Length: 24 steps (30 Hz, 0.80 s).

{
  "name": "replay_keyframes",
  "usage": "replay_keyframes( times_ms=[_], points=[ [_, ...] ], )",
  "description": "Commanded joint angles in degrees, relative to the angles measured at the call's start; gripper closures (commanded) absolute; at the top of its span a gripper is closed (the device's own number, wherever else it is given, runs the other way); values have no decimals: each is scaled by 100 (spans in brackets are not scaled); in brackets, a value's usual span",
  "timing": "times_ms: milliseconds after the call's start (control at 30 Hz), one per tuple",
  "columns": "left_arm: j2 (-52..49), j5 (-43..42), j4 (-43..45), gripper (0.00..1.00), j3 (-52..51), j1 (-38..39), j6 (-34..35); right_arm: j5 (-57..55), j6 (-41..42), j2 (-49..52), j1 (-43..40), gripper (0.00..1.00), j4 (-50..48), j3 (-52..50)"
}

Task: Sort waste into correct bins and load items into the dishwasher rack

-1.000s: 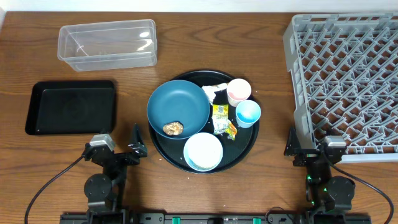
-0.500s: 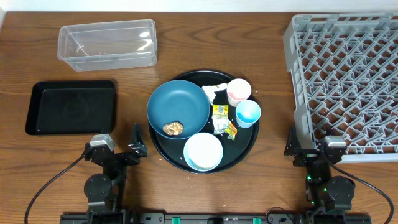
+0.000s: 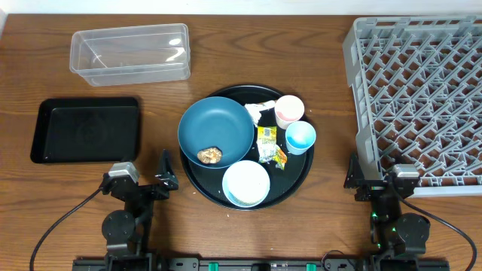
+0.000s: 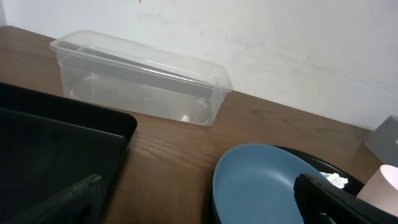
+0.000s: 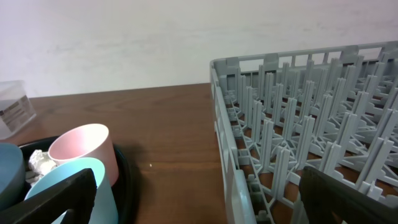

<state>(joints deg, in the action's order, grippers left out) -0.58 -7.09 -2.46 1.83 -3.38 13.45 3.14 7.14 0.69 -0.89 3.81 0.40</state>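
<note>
The left gripper (image 3: 143,181) is seen with its jaws wide apart and empty at the table's front edge, just left of the round tray (image 3: 300,183). The right gripper (image 3: 376,179) is likewise spread and empty at the front edge, beside the front-left corner of the rack (image 3: 360,98).

All waste and dishes are gathered on the round tray at mid-table. The blue bowl (image 3: 216,124) and white bowl (image 3: 246,183) are judged stiff, smooth and possibly slippery, best pinched at the rim. The pink cup (image 3: 289,111) and light-blue cup (image 3: 300,137) are judged light and are also best taken by the rim. The wrappers are judged thin and crinkly, to be pinched at a raised edge. The tissue (image 3: 258,111) is judged soft and can be squeezed anywhere. The brown lump (image 3: 209,155), lying in the blue bowl, may crumble, so a gentle grip is advised. Rice cannot be made out.

Counted: two bowls, two cups, two wrappers, one tissue and one lump. There are two bins, the tub (image 3: 129,54) near the back-left corner and the black tray (image 3: 86,129) at the left edge, and one rack.
</note>
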Motion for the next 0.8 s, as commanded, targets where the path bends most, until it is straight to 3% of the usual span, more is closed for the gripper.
replay_keyframes(
  times_ms=[0,767],
  points=[
    [35,-13,-68,2,-160,-20,-76,-13,-37,0,70,1,24,-9],
    [35,-11,-68,2,-160,-20,-76,-59,-57,0,68,1,24,-9]
  ],
)
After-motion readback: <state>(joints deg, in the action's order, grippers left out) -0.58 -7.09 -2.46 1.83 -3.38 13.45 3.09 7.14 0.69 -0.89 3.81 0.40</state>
